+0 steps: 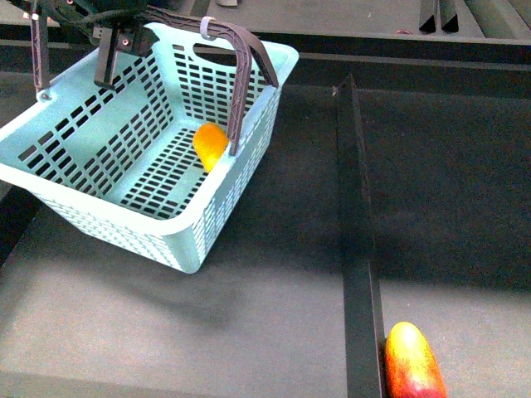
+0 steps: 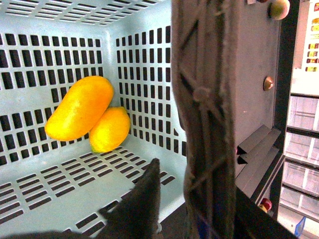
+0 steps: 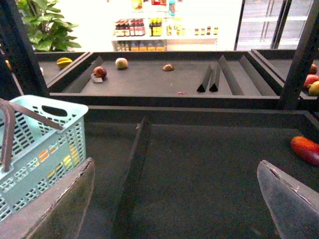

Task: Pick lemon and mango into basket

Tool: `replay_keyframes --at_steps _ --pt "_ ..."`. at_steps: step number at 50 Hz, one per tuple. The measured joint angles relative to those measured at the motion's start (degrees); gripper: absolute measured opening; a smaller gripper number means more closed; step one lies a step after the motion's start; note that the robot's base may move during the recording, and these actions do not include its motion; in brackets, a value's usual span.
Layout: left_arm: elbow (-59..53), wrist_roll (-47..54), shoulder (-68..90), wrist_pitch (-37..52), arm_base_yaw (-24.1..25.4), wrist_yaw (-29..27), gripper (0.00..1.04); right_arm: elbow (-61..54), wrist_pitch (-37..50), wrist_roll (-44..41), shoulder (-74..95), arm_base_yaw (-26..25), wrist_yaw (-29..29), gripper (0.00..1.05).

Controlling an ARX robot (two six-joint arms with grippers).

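Mango [image 1: 412, 363] lies in the basket [image 1: 99, 215], beside the lemon: firm, smooth, slippery; best gripped across its middle. Right gripper [image 3: 174, 199] gapes empty; left gripper's state is unclear.

basket [image 1: 99, 157]: on the bench's [image 1: 274, 274] left part, left of the divider [image 1: 357, 249]
mango [image 2: 79, 107]: in the basket, at a corner where two walls meet
lemon [image 2: 109, 129]: in the basket, touching the mango
red fruit [image 1: 412, 365]: right of the divider, touching it, at the bench's near edge
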Motion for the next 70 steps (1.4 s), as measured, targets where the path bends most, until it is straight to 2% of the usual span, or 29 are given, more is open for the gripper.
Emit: replay_keyframes --at_steps 7,12,17,24,25,30,33,37,41,44,47,51,65,68,70 --pt "-3.4 -0.1 -5.2 2.1 0.2 -0.8 0.54 0.0 0.0 0.0 0.0 0.0 0.0 0.96" --pt "-8.4 -0.7 -12.6 2.6 0.5 -3.8 0.78 0.0 0.0 0.0 0.0 0.0 0.0 0.96" --pt "-12.8 -1.2 -20.7 -1.7 0.7 -6.3 0.99 0.0 0.0 0.0 0.0 0.0 0.0 0.96" --pt "-15.8 -1.1 -28.3 -7.5 -1.0 -7.8 0.98 0.0 0.0 0.0 0.0 0.0 0.0 0.96" --pt "-16.1 0.0 -28.6 -6.9 -1.3 -8.1 0.97 0.0 0.0 0.0 0.0 0.0 0.0 0.96" --pt "-29.0 26.6 -32.1 21.5 -0.9 -8.1 0.79 0.0 0.0 0.0 0.0 0.0 0.0 0.96" --pt "-36.7 42.2 -34.6 33.9 0.0 -7.3 0.69 0.0 0.0 0.0 0.0 0.0 0.0 0.96" --pt "-44.7 62.1 -38.5 43.1 1.6 -6.4 0.55 0.0 0.0 0.0 0.0 0.0 0.0 0.96" --pt "-51.9 74.2 -43.2 46.9 3.5 -5.3 0.38 0.0 0.0 0.0 0.0 0.0 0.0 0.96" --pt "-55.0 77.5 -45.0 47.7 4.2 -4.7 0.29 0.0 0.0 0.0 0.0 0.0 0.0 0.96" --pt "-59.5 80.0 -47.8 48.6 5.0 -3.3 0.15 0.0 0.0 0.0 0.0 0.0 0.0 0.96" --pt "-62.7 81.1 -50.2 49.2 5.5 -2.4 0.03 0.0 0.0 0.0 0.0 0.0 0.0 0.96" --pt "-73.0 82.2 -61.1 48.8 8.4 -0.2 0.04 0.0 0.0 0.0 0.0 0.0 0.0 0.96" --pt "-74.9 82.4 -64.1 47.7 10.4 3.4 0.04 0.0 0.0 0.0 0.0 0.0 0.0 0.96" --pt "-76.0 82.4 -65.9 46.9 11.6 3.8 0.04 0.0 0.0 0.0 0.0 0.0 0.0 0.96"
